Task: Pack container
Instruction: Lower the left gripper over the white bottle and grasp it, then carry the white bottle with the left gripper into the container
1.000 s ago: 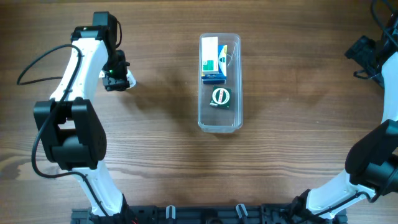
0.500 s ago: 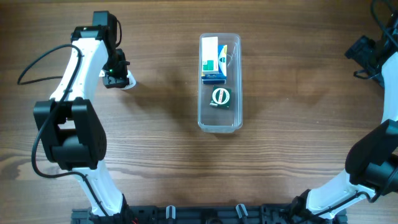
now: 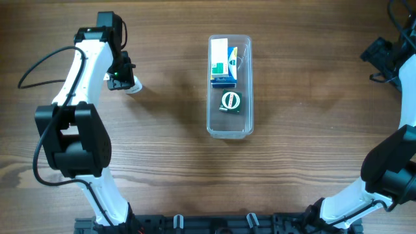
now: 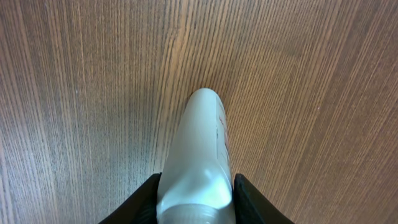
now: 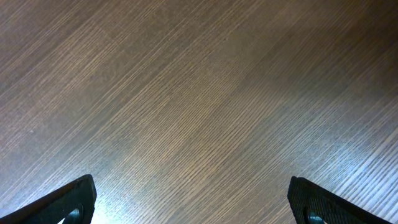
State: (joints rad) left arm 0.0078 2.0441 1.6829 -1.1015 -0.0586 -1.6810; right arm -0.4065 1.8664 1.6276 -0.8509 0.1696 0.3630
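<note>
Left gripper [image 4: 196,200] pinches a small white plastic bottle [image 4: 200,149]. Next it likely goes toward three o'clock, into the long clear plastic tub [image 3: 230,126]. Right gripper [image 5: 193,202] is wide open, empty.

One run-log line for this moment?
left gripper shut on small pale plastic bottle | right gripper open, empty | clear plastic tub part-filled

Left arm [image 3: 81,71] clamps a pale bottle [image 4: 198,155] in its jaws; right arm [image 3: 409,104] holds its jaws wide.
</note>
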